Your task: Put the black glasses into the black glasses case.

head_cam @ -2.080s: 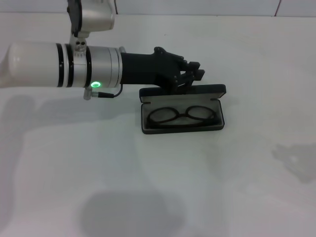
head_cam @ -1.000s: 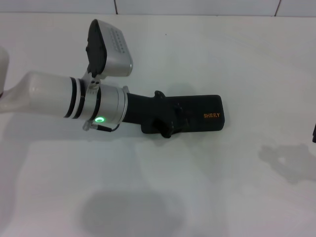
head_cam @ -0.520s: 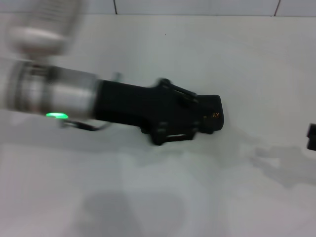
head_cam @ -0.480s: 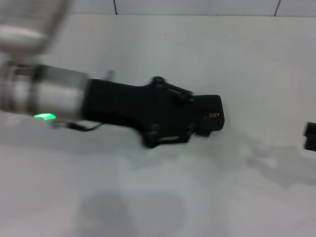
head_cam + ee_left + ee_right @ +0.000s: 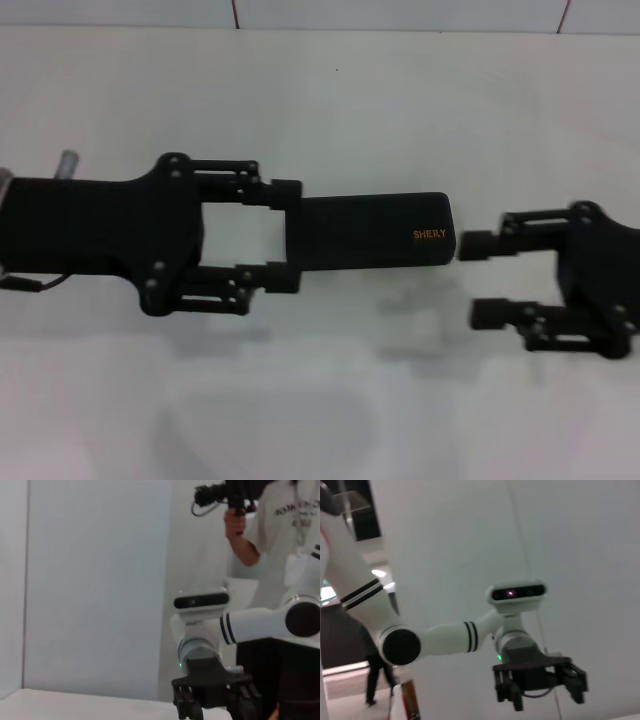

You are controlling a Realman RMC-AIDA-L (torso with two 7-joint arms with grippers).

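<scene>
The black glasses case (image 5: pixel 368 231) lies flat and shut on the white table (image 5: pixel 320 100), so the black glasses cannot be seen; they are likely inside. The left gripper (image 5: pixel 283 234) is high above the table with its fingers spread wide, holding nothing. The right gripper (image 5: pixel 488 279) is high up too, also spread and holding nothing. Nothing else lies near the case. The job looks about done.
</scene>
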